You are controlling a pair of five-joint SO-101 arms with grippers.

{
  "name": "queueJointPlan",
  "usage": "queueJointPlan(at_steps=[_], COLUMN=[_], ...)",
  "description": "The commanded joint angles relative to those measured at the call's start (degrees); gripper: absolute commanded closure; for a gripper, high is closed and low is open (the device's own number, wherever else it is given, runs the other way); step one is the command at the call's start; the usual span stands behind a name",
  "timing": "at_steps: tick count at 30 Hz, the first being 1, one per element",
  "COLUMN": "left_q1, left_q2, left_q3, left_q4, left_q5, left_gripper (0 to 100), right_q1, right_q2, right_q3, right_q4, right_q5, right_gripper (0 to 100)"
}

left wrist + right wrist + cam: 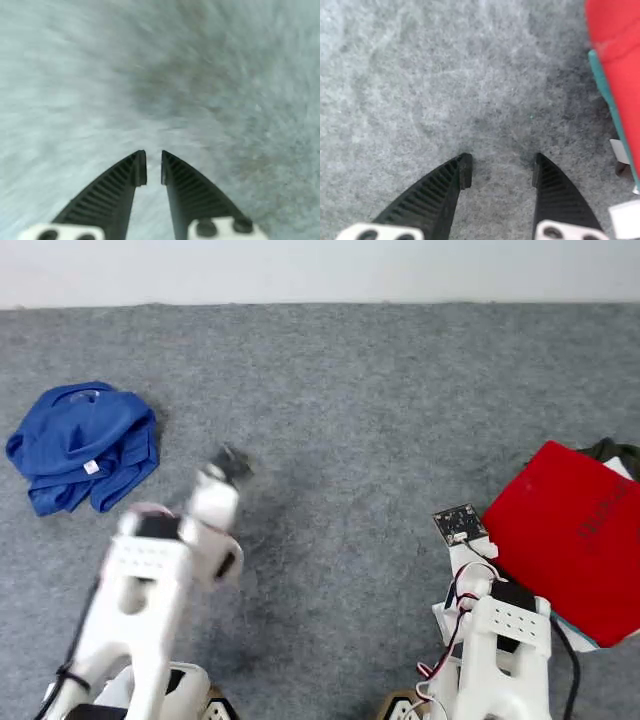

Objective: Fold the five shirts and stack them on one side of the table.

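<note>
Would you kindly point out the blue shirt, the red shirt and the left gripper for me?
blue shirt [80, 445], high view, middle of the crumpled heap.
red shirt [575, 530], high view, centre of its flat top.
left gripper [154, 167], left wrist view, midway between its fingertips.

Grey felt table [350, 390] bears a crumpled blue shirt [80, 440] and a red-topped folded stack [570, 530].

Robot lab bench: grey felt table [380, 390], plain wall [320, 270].
</note>
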Motion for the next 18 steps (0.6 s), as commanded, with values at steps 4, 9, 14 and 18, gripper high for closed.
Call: queueJointPlan(at_steps=[4, 9, 14, 18], left_q1=[-25.85, -43.34, -47.3, -47.12], left_q2=[-0.7, 0.0, 9.58, 23.91], left_q3=[-32.57, -35.47, -27.3, -33.54], left_q4=[17.58, 1.49, -18.73, -18.11], left_q5=[-0.26, 0.09, 0.18, 1.76], left_gripper=[93, 93, 90, 78], right_q1=[0.66, 0.66, 0.66, 0.66], right_q2=[0.57, 0.48, 0.48, 0.48], right_q3=[1.41, 1.41, 1.41, 1.41], right_q4=[-1.45, -1.45, -1.45, -1.45], right_q5=[0.79, 0.79, 0.79, 0.79], right_gripper=[78.4, 78.4, 78.4, 78.4])
